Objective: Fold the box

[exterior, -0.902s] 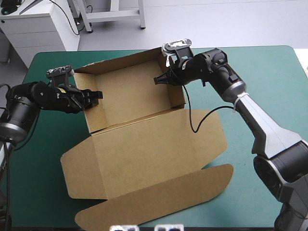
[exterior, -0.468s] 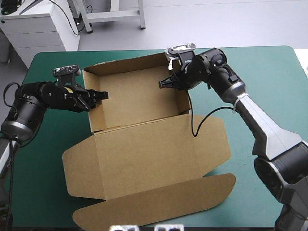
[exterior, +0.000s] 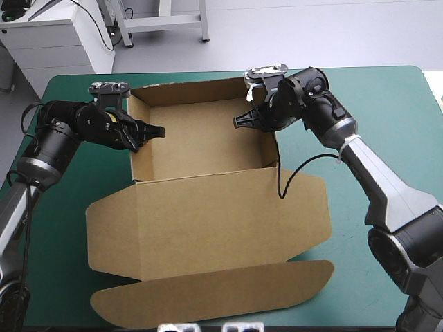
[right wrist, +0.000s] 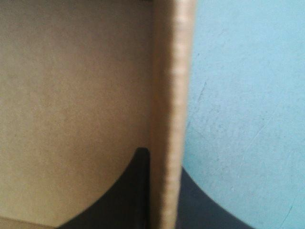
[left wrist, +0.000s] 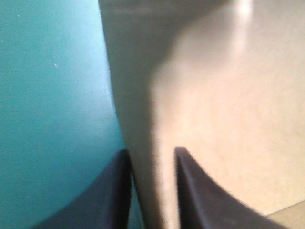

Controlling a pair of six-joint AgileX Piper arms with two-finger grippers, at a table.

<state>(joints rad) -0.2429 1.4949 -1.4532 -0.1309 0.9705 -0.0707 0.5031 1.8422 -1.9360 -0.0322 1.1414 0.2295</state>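
Brown box (exterior: 228, 197) sat on the teal-green worktop (exterior: 387, 117), lid (exterior: 208, 304) flat nearest, open tray (exterior: 201, 142) beyond. At the tray, the left gripper (exterior: 156, 131) was closing on the left wall (exterior: 133, 162) and the right gripper (exterior: 239, 122) pinched the right wall (exterior: 270, 149), one black finger of each inside.

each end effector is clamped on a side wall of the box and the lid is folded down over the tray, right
No: the high view shows the lid lying flat on the teal-green cover, unfolded, not over the tray. The left end effector is still closing on a side wall of the box, and the right end effector is shut on the other.
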